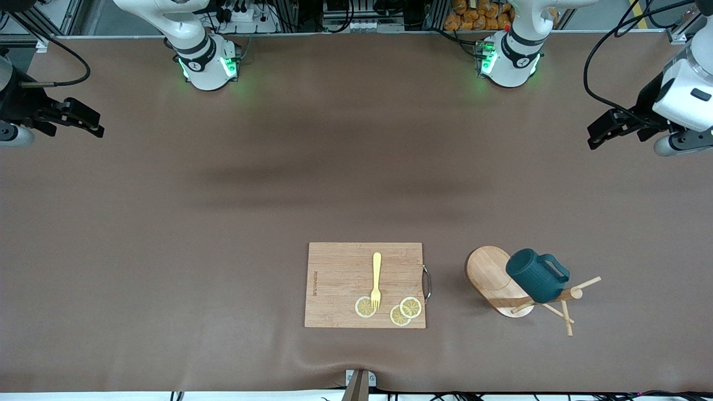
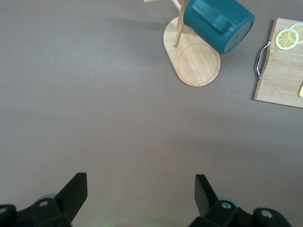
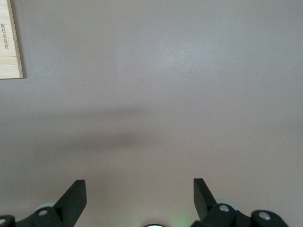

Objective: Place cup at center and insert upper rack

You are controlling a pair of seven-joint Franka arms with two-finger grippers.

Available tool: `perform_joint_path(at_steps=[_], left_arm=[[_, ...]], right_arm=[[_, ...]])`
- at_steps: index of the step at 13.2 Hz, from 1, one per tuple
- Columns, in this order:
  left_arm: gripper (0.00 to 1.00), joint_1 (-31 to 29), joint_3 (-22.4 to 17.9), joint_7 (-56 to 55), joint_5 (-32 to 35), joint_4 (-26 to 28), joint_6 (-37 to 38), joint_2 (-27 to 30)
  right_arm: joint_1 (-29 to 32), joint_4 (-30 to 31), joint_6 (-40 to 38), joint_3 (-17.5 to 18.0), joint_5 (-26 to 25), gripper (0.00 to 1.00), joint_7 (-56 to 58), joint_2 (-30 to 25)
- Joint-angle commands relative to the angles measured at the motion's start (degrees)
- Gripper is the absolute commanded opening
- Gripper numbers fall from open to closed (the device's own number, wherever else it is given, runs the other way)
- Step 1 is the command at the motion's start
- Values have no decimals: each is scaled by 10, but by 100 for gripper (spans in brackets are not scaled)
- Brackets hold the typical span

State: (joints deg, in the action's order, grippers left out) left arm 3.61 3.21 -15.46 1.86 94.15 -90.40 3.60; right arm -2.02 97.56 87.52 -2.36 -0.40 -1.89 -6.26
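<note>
The dark teal cup (image 1: 536,278) hangs on a peg of the light wooden mug tree (image 1: 490,274), which stands upright on its oval base toward the left arm's end of the table, beside the cutting board. Both show in the left wrist view, the cup (image 2: 218,23) over the oval base (image 2: 195,64). My left gripper (image 1: 592,139) is open and empty, up in the air over the table's left-arm end, well apart from the cup; in its own view (image 2: 141,189) only bare table lies between the fingers. My right gripper (image 1: 98,128) is open and empty over the right arm's end (image 3: 139,191).
A rectangular wooden cutting board (image 1: 340,262) lies near the table's middle, close to the front camera, with a yellow fork (image 1: 376,278) and three lemon slices (image 1: 411,307) on it. Its metal handle (image 1: 427,283) faces the mug tree. The board's corner (image 3: 9,42) shows in the right wrist view.
</note>
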Motion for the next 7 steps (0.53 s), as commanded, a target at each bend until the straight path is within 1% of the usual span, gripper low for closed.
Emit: perform_joint_path(at_steps=[1,4,7], left_arm=[[100,-11,7,13,-9,18,-12,21],[100,-11,5,46,-8,0,-7,16],[100,-10,4,51,-9,-8,-1,11]], right_arm=[[-5,-2,-6,-2,3,100,-11,-5],[-5,-2,-6,-2,3,100,-11,-6],[-4,-2,-7,-3,3,100,-11,-6]])
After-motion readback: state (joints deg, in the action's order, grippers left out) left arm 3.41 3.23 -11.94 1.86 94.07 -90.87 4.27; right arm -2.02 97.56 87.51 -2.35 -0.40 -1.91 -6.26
